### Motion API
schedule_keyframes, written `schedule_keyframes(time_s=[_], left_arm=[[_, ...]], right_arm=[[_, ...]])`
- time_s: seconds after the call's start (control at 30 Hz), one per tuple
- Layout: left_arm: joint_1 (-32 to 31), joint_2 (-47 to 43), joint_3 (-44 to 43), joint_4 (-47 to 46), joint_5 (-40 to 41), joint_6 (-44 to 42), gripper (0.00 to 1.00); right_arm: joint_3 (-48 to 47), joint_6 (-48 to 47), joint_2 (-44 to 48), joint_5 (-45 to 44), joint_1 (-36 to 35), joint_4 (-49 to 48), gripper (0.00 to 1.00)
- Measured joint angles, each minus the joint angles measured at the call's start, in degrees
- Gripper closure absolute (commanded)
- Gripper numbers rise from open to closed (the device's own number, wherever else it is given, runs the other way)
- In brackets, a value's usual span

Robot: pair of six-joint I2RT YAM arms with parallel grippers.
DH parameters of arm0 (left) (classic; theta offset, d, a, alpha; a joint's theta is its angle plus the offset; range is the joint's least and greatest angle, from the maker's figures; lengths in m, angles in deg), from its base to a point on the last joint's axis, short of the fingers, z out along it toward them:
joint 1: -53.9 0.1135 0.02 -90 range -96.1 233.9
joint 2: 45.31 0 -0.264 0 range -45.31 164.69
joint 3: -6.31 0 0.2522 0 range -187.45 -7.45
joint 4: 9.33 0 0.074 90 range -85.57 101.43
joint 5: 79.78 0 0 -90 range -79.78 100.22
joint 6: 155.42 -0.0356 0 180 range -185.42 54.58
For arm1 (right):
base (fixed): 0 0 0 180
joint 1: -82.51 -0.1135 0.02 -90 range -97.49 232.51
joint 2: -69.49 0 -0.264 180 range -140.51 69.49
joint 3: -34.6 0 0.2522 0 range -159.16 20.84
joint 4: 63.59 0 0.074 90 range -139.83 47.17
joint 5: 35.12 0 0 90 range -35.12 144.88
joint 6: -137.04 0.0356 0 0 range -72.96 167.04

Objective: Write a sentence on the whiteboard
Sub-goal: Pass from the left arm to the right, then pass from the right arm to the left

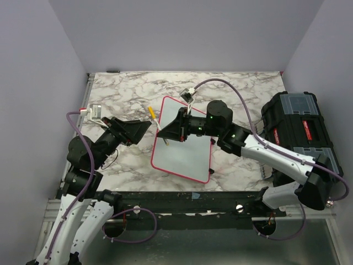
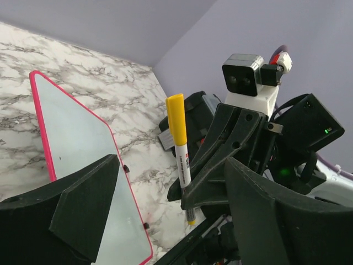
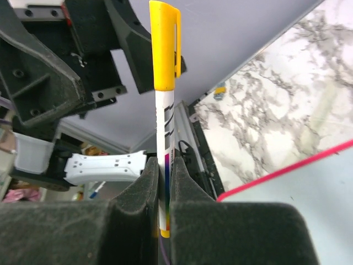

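The whiteboard lies flat on the marble table, white with a pinkish-red frame; it also shows as the whiteboard and whiteboard. No sentence is visible on it. A white marker with a yellow cap is held at a slant over the board's left edge. My right gripper is shut on the marker's lower barrel, cap on and pointing toward the back. My left gripper is open, and its wide jaws face the marker without touching it.
A black toolbox sits at the table's right edge behind my right arm. Small black clips line the board's frame. Purple walls close off the back and sides. A black rail runs along the near edge.
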Motion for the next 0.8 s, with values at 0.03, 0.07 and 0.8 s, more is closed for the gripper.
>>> schedule_keyframes(time_s=[0.03, 0.07, 0.8], left_arm=[[0.0, 0.3, -1.4, 1.4, -0.6, -1.1, 0.22], [0.0, 0.7, -2.6, 2.9, -1.1, -2.2, 0.22], [0.0, 21.1, -26.8, 31.8, -16.3, -17.2, 0.33]], right_arm=[[0.0, -1.5, 1.0, -0.7, 0.0, 1.9, 0.99], [0.0, -3.1, 2.1, -1.4, 0.0, 3.8, 0.99], [2.0, -31.3, 11.0, -9.9, -1.9, 22.0, 0.99]])
